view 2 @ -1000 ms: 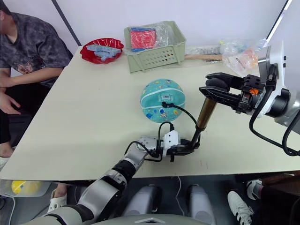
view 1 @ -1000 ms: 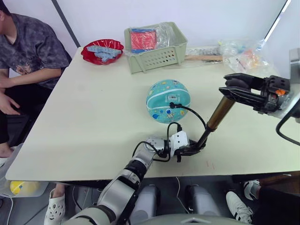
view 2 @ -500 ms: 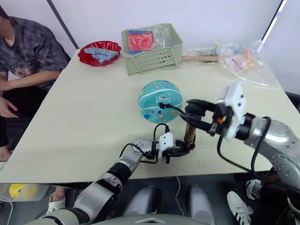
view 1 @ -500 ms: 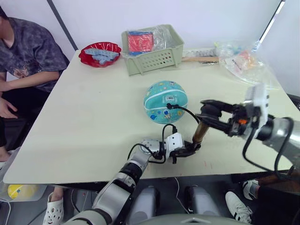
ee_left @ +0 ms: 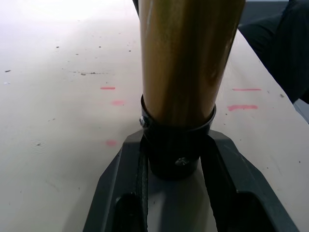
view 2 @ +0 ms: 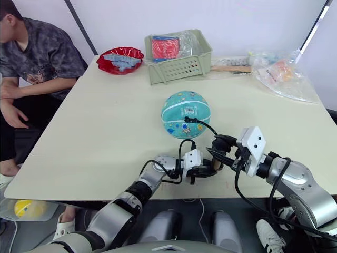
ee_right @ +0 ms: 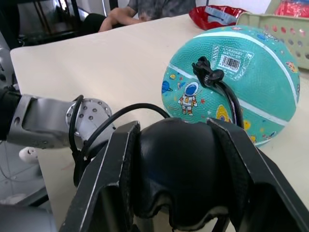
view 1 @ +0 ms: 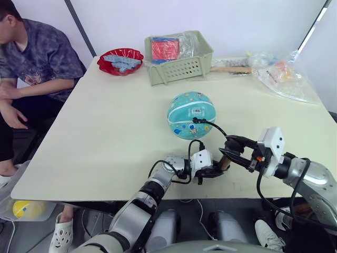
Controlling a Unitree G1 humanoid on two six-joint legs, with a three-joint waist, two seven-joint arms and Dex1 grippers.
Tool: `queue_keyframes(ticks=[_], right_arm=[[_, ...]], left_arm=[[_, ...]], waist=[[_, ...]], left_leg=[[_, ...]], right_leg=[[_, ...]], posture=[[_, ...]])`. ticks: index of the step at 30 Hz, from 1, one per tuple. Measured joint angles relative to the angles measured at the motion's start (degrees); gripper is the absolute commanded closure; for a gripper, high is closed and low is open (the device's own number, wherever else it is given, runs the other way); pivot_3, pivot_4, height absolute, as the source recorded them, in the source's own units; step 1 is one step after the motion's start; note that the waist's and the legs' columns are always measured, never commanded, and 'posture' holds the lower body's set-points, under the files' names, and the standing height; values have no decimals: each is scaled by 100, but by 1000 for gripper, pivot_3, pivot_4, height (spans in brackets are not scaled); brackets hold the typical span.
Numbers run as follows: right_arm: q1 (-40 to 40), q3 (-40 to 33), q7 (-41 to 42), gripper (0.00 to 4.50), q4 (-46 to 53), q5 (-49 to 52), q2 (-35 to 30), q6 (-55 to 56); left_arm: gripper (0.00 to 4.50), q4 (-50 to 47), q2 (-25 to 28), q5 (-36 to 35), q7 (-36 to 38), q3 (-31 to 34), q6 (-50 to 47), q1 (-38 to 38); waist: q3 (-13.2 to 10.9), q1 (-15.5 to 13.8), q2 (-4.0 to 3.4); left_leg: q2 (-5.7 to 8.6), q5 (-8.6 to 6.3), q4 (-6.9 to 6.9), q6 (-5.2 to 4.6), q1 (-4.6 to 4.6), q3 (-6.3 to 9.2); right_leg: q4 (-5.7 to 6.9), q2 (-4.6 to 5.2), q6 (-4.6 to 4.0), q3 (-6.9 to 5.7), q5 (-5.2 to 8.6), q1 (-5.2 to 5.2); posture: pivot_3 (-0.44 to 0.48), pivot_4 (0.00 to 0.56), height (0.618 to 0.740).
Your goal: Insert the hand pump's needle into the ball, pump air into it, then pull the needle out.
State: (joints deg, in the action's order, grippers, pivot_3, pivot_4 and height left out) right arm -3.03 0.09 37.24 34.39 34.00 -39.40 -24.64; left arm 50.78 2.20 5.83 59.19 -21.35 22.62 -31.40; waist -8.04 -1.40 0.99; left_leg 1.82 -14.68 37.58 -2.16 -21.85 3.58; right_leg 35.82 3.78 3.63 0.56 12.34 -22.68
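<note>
Two grippers met at the pump (ee_left: pixel 181 63) near the table's (view 1: pixel 105 132) front edge. The left gripper (view 1: pixel 209 172) pinched the pump's black lower cap, its fingers (ee_left: pixel 241 193) pressed on either side of it. The right gripper (ee_right: pixel 176 179) clamped the black handle (ee_right: pixel 175 169) at the other end. The pump's short brass barrel stood steeply, tilted a little, its long axis running from the left gripper's fingers up to the right gripper's.

Just beyond both grippers sat the ball (view 1: pixel 191 114), its barcode label facing up and toward them. The hose (view 1: pixel 213 126) arced from the pump to a black fitting (ee_right: pixel 208 75) seated in the ball beside the label; the needle itself could not be made out. A second loop of black cable (view 1: pixel 168 167) curled around the left wrist.

Farther past the ball stood a green basket (view 1: pixel 179 66) holding a red packet, with a red bowl (view 1: pixel 120 61) to its left. Clear plastic bags (view 1: pixel 284 76) lay far off to the right gripper's side. A person (view 1: pixel 37 68) sat at the table's left edge, well apart from the arms. Small red marks (ee_left: pixel 241 99) dotted the tabletop around the pump's base.
</note>
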Motion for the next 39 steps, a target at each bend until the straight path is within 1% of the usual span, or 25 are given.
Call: queue_keyframes(ticks=[5,10,13,17,20,26,30,31,34,36,39], right_arm=[[-139,-127,65,2777,-13,-21,29,104],[-173,-405,114,2777,52,183,11,-21],[-168,-858,213,2777,69,661,-216,-348],[-51,-1422,306,2777,76,1289,-446,-657],[251,-2066,494,2777,40,2033,-838,-947],[780,-2804,602,2777,-196,3153,-1346,-1411],[1001,-2984,561,2777,-292,3518,-1523,-1588],[1170,-3072,499,2777,-406,3740,-1638,-1696],[1268,-3108,469,2777,-518,3921,-1778,-1865],[1256,-3122,469,2777,-517,3898,-1777,-1904],[909,-3128,564,2777,-351,3483,-1681,-1692]], left_arm=[[3411,130,-115,72,65,-1,-63,-127],[3411,286,-251,113,82,-2,-75,-230],[3411,407,-429,125,91,-74,-70,-283],[3411,495,-503,126,89,-82,-30,-358],[3411,593,-569,124,55,-73,35,-474],[3411,784,-579,143,27,-76,143,-570],[3411,846,-587,144,11,-74,170,-599],[3411,882,-593,144,-18,-74,178,-618],[3411,924,-618,146,-45,-74,196,-661],[3411,952,-627,154,-67,-76,197,-668],[3411,1001,-653,185,-91,-78,198,-672]], waist=[[0,-93,1],[-5,-103,-2],[-34,-93,-2],[-58,-69,-12],[-63,-70,-16],[-65,-75,-15],[-66,-75,-17],[-67,-75,-16],[-67,-76,-15],[-67,-76,-16],[-63,-92,-14]], left_leg=[[3,0,0,0,-3,4],[8,0,3,0,-10,6],[11,0,3,-1,-15,9],[8,0,3,-1,-37,8],[8,0,10,-1,-69,11],[8,0,13,-2,-94,8],[8,0,15,-2,-94,6],[7,0,20,-2,-95,6],[7,-1,24,-3,-97,6],[7,-2,24,-5,-98,4],[7,-4,25,-9,-98,6]], right_leg=[[-1,2,3,-4,2,0],[-3,8,5,-6,3,-1],[-4,12,3,-10,2,-4],[-1,9,-9,-12,-7,-31],[3,5,-13,-14,-11,-57],[3,8,-15,-13,-12,-77],[4,8,-15,-12,-12,-77],[5,8,-15,-12,-12,-76],[5,9,-14,-11,-14,-76],[6,9,-13,-10,-14,-77],[5,8,-13,-12,-14,-75]], posture=[[0,150,738],[0,150,738],[0,150,738],[0,150,738],[0,150,738],[0,150,738],[0,150,738],[0,150,738],[0,150,738],[0,150,738],[0,150,738]])
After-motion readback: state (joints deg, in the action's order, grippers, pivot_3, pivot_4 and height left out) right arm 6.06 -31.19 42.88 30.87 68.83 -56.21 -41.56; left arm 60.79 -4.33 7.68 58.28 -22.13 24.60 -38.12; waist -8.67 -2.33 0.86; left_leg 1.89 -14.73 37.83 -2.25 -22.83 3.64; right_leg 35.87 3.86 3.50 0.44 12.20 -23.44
